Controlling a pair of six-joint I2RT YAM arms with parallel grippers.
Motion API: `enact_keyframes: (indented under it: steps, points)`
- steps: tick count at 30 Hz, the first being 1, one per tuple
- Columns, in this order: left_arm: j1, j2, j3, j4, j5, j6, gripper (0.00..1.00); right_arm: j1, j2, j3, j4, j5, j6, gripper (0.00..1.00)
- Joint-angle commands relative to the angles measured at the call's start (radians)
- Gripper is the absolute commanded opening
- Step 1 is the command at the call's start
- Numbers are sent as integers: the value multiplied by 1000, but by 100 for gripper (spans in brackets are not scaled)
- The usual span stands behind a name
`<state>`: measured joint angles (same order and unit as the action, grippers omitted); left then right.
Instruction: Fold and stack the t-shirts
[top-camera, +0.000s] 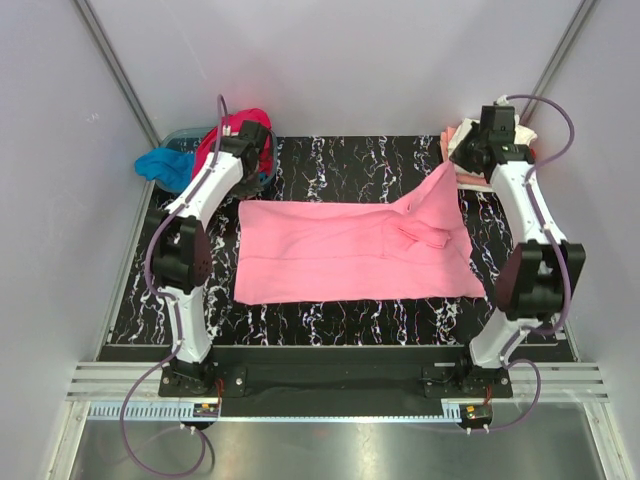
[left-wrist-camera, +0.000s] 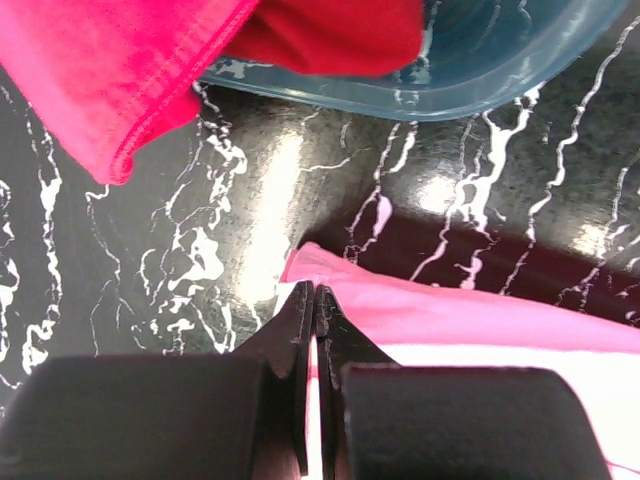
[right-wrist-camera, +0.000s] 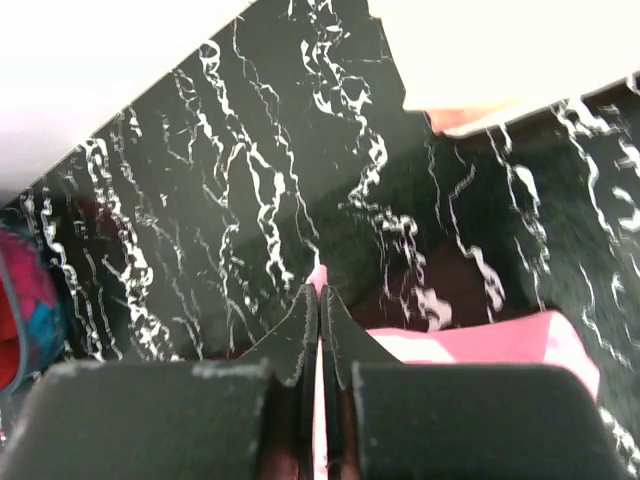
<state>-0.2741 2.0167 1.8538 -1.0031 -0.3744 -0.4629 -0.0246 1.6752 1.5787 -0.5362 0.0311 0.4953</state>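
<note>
Cloth crowds the far left corner: a blue shirt (top-camera: 160, 163) spills out past the left side of a grey-blue basin (left-wrist-camera: 480, 80). A hot pink shirt (left-wrist-camera: 100, 80) and a red shirt (left-wrist-camera: 330, 30) are heaped in the basin, the hot pink one hanging over its edge. Just beside the basin the left claw (left-wrist-camera: 313, 290) is closed, with a thin strip of the light pink shirt (top-camera: 340, 255) pinched between its fingers at the shirt's far left corner. That shirt lies spread wide across the middle of the black, white-veined tabletop (top-camera: 330, 325), mostly flat (a small folded bump sits right of centre). Its far right corner is drawn up off the surface into the right claw (right-wrist-camera: 319, 290), which is also closed on the cloth. Beyond it, in the far right corner, a cream shirt (right-wrist-camera: 500, 50) rests folded on a salmon shirt (right-wrist-camera: 465, 122).
</note>
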Motion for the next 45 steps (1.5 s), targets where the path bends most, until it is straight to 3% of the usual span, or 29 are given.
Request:
enact_keyframes:
  steps: [1,7,12,18,30,40,45]
  points:
    - [18,-49,10,11,-6,9,0,-12,124,166,33,-28,-60,0]
    - [27,-33,12,24,-15,44,0,-15,314,392,-57,-54,-115,0]
    - [27,-39,-16,41,-8,76,0,-24,334,425,-100,-94,-132,0]
    - [27,-119,-139,98,14,78,0,-26,120,125,10,-71,-144,0]
    - [27,-292,-410,201,45,81,0,-43,-267,-267,5,32,-161,0]
    - [21,-403,-625,265,65,47,0,-44,-445,-508,-33,105,-72,0]
    - [7,-450,-715,276,86,6,0,-46,-503,-612,-88,251,34,0]
